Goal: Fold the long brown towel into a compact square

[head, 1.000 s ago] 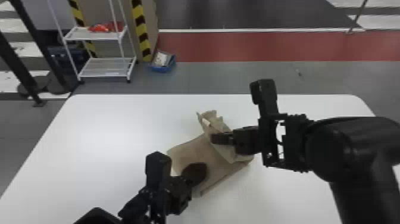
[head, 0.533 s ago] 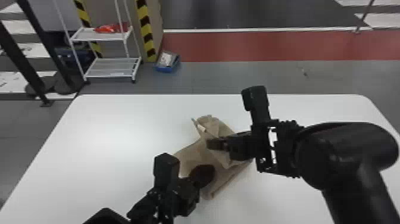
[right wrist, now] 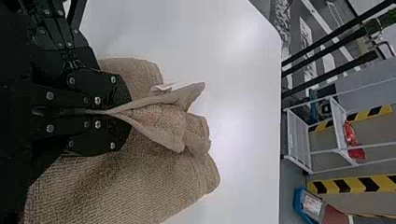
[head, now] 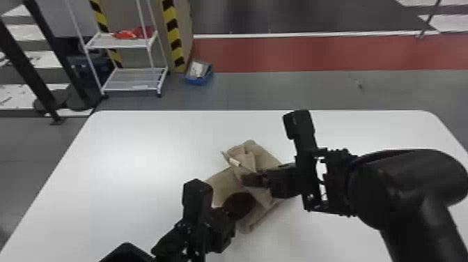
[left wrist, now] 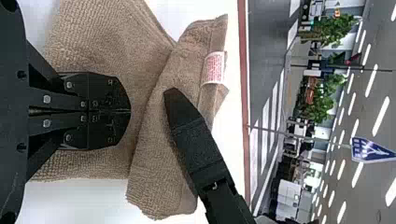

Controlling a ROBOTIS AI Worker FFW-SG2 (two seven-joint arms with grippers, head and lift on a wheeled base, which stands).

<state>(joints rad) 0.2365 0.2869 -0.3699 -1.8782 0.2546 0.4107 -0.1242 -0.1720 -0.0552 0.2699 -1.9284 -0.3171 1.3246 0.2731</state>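
Observation:
The brown towel (head: 223, 181) lies partly folded on the white table, its far end bunched up with a white tag. My right gripper (head: 256, 178) is at that raised end; in the right wrist view the gripper (right wrist: 109, 112) is shut on a pinched fold of the towel (right wrist: 154, 191). My left gripper (head: 240, 205) is over the towel's near part. In the left wrist view the left gripper (left wrist: 128, 111) has its fingers together above the towel (left wrist: 112, 37), beside the folded-over layer; whether it touches the cloth I cannot tell.
The white table (head: 132, 146) extends around the towel. Beyond its far edge stand a white wire shelf (head: 132, 78) and a blue bin (head: 199, 73) on the floor. Both arms are close together over the towel.
The towel's far end, held by my right gripper, has shifted a little and bunched up more. The head view has moved slightly, and both arms stand a bit closer together.

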